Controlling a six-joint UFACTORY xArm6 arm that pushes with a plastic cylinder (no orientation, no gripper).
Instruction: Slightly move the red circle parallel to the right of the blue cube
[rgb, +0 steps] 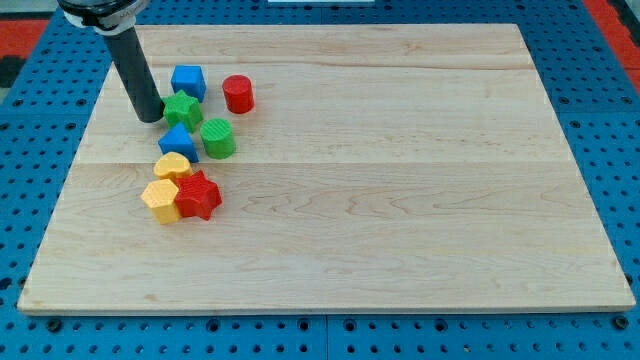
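Observation:
The red circle (238, 93) is a short red cylinder on the wooden board, just to the right of the blue cube (188, 81) with a small gap between them. My tip (150, 118) rests on the board left of the green star (183, 108), close to it, and below-left of the blue cube. The dark rod rises from the tip toward the view's top left.
A cluster lies below the cube: a blue triangle-like block (179, 142), a green cylinder (218, 138), a yellow block (173, 166), a yellow hexagon (160, 200) and a red star (198, 195). The board's left edge (75, 170) is near.

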